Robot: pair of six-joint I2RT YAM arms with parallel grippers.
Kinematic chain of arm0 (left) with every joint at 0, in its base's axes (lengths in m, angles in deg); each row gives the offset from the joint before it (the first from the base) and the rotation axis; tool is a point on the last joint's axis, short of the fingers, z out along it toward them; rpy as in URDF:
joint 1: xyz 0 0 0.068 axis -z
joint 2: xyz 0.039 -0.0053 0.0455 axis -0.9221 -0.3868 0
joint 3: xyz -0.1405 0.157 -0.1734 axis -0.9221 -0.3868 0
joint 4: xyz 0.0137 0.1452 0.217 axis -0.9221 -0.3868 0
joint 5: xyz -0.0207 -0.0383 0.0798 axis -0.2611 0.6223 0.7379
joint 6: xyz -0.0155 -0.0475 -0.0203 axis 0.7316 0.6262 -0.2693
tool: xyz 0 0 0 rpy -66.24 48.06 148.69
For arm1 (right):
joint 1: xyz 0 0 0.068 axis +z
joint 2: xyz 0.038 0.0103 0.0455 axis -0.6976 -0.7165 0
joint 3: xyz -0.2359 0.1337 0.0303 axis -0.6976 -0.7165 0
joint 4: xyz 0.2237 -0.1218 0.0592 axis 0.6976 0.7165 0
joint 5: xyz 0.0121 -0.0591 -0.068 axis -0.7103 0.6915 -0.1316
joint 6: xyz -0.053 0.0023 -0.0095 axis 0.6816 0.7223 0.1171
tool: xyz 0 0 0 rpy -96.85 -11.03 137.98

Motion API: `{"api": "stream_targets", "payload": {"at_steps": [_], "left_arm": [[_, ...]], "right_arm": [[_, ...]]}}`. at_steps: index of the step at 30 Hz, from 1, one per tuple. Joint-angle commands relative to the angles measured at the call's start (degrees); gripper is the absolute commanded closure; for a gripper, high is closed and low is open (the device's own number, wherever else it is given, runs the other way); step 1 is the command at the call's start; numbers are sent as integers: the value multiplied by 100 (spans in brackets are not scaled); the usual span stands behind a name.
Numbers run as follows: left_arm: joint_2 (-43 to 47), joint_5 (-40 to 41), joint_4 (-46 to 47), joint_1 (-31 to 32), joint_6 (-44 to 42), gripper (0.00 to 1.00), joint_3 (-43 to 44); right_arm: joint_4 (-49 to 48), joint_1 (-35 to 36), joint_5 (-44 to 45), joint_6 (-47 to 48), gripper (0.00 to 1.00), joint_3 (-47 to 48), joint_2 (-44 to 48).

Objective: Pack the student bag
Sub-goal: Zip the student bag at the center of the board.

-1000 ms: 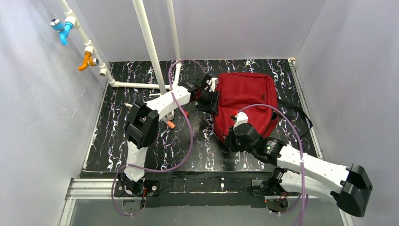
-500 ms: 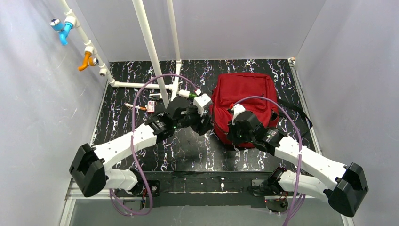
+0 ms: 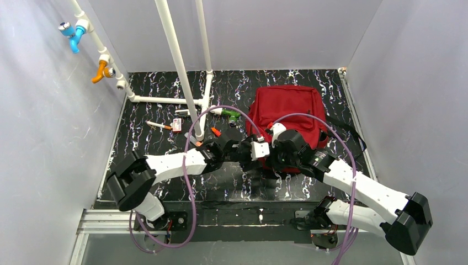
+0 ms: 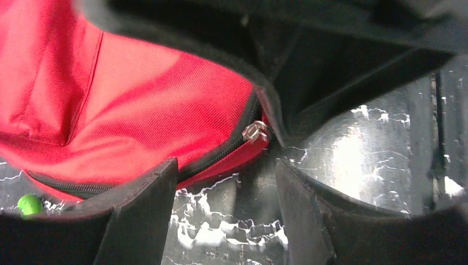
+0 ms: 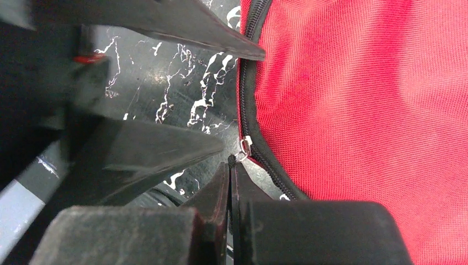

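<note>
At the left, a pen point(image 3: 157, 126) lies unpacked on the table point(image 3: 138, 160); the left gripper point(image 4: 223, 175) stands wide with nothing between its jaws at the near left corner of the student bag point(image 3: 287, 107), probably to steady the fabric; the right gripper point(image 5: 230, 172) is pinched on the zipper pull point(image 5: 243, 148), seemingly to work the zipper. The top view places the bag flat toward the table's far right; only the 2 wrist views show the pull.
</note>
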Motion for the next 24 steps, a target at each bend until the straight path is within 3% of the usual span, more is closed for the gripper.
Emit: {"api": "stream_targets", "payload": {"at_steps": [1, 5, 8, 9, 16, 24], "left_arm": [[-466, 205, 1087, -7, -309, 38, -177], [-956, 782, 2085, 52, -122, 53, -234], [-1138, 1490, 2325, 95, -170, 93, -212], [-1107, 1691, 2342, 101, -223, 100, -277], [-286, 2466, 2639, -3, -398, 100, -1570], [456, 2530, 2640, -243, -232, 100, -2178]], "right_arm": [[87, -6, -221, 54, 99, 375, 162], [141, -6, -215, 88, 99, 389, 116], [249, -6, -29, 94, 99, 426, 71], [343, -6, 220, 57, 99, 453, 58], [1871, -284, 2386, -633, 99, 985, -42], [2758, -464, 2652, -995, 99, 1348, -43]]}}
